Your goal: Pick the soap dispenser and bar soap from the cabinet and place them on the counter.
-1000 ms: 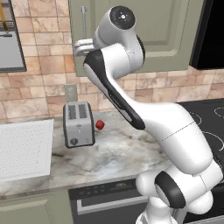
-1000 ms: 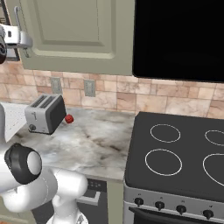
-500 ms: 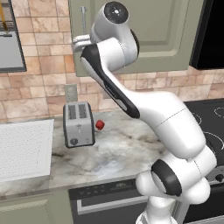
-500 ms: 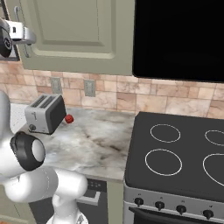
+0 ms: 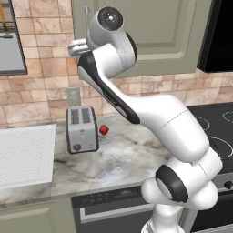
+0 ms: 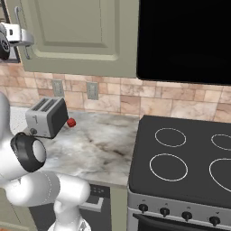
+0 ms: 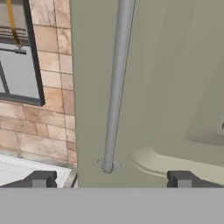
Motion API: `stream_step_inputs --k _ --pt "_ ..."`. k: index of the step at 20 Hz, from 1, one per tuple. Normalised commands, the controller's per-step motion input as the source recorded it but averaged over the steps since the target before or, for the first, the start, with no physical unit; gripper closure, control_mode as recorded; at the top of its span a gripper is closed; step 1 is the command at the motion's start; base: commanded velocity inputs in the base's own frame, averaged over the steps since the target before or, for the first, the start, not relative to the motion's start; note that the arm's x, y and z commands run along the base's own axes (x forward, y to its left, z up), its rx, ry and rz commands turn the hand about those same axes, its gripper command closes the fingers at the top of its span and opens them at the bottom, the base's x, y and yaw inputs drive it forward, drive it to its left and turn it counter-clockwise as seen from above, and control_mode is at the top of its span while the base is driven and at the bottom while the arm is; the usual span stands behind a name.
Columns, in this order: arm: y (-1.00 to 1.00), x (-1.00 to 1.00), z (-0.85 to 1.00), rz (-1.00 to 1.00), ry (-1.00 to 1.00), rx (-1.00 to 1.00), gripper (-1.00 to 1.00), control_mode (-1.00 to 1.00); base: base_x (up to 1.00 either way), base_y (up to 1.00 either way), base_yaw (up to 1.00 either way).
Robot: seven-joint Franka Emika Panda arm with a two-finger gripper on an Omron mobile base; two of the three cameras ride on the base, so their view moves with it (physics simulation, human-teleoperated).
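Up high at the cabinet [image 7: 175, 87], door shut, green and panelled. In the hand view, gripper [image 7: 109, 179] spread wide, nothing held, one dark finger tip [image 7: 41, 179] low on the left and the other low on the right. Long metal handle [image 7: 116, 83] running up between the two tips, its lower end fixed to the door just above them. Not touching the handle, as far as can be told.

In the left base view, white arm bent up from the lower right, hand end close by the thin handle [image 5: 86, 20] at the door's left edge. Compared with a second ago, upper arm swung further left and higher, elbow raised, big round joint now more to the left of the door. Jaws as wide as before. In the right base view, a bit of the hand at the top left, right next to the handle [image 6: 22, 34]; a little higher than before.

Soap dispenser and bar soap not to be seen, door closed in front.

Counter [image 5: 127, 159] grey and marbled, below the cabinet. Silver toaster [image 5: 82, 129] standing on it near the wall, small red ball [image 5: 104, 130] just beside it on the right. Both in the same spots as earlier. Black stovetop [image 6: 180, 158] at the right end of the counter.
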Motion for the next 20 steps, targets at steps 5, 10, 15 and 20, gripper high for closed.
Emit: stream_step_inputs --k 5,10,15,20 --pt "-0.02 0.12 -0.18 -0.01 -0.04 0.0 -1.0 -1.0 0.0 0.0 0.0" --pt "-0.05 0.17 -0.13 0.0 0.0 0.0 -1.0 -1.0 0.0 0.0 0.0" --pt "0.0 0.26 -0.08 0.0 0.0 0.0 -1.0 -1.0 0.0 0.0 0.0" --pt "0.0 0.33 -0.03 0.0 0.01 0.0 -1.0 -1.0 0.0 0.0 0.0"
